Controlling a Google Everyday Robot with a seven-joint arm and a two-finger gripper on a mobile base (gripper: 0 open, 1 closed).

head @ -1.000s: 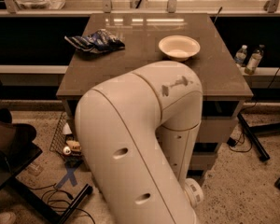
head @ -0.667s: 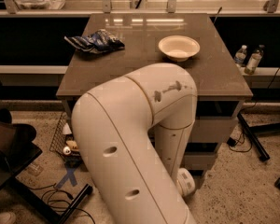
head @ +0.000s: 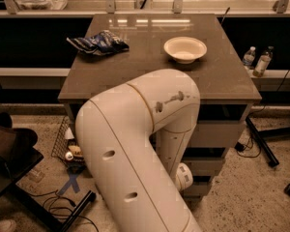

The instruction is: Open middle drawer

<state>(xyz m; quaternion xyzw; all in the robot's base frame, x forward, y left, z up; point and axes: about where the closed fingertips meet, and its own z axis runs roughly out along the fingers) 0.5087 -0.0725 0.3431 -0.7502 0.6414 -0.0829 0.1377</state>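
The desk's drawers show only as pale strips right of my arm. The middle drawer is the second strip, under the taller top front and above the lowest one. Its handle is hidden behind my arm. My big white arm bends down in front of the drawers, and a round wrist joint sits level with the middle drawer. My gripper is hidden behind the arm, somewhere at the drawer fronts.
On the brown desktop are a white bowl and a crumpled blue chip bag. Two bottles stand to the right. A wire basket and cables lie on the floor at left, near a dark chair.
My arm has swung left and lower in the view. The round wrist joint has shifted up in the view from near the lowest drawer to the level of the middle drawer.
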